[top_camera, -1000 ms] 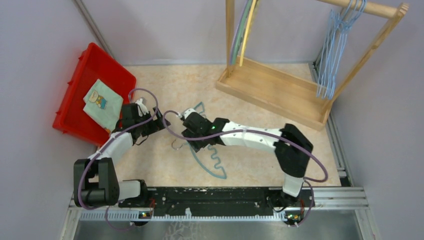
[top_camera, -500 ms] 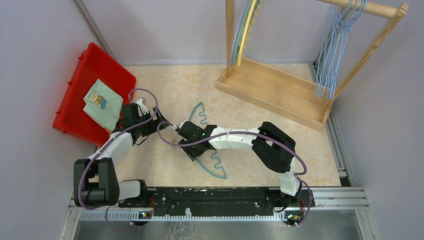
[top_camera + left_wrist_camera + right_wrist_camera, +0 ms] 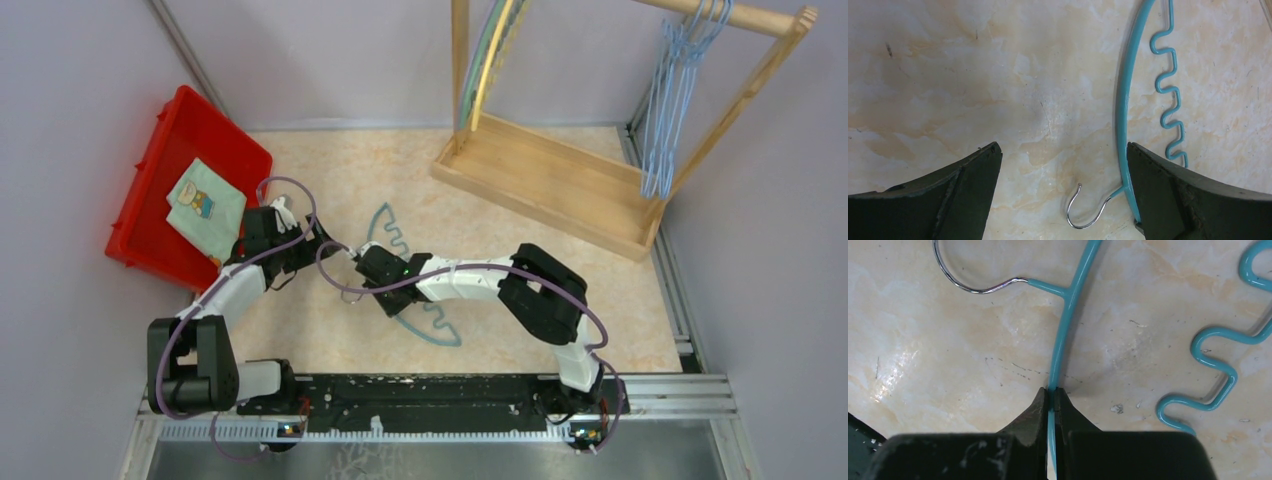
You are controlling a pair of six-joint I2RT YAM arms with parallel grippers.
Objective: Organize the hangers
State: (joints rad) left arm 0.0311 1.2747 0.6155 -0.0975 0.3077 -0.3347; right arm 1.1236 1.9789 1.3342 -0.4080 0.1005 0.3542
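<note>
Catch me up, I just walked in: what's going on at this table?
The right gripper is shut on the arched edge of a blue plastic hanger lying flat on the table, just past its metal hook. The left gripper is open above that hook, holding nothing. At the back, the wooden rack already carries light-blue wire hangers on its rod and a few coloured hangers by its left post.

R gripper (image 3: 381, 292) on teal hanger (image 3: 440, 337), flat on table (image 3: 330, 170); L gripper (image 3: 318, 243) near.
</note>
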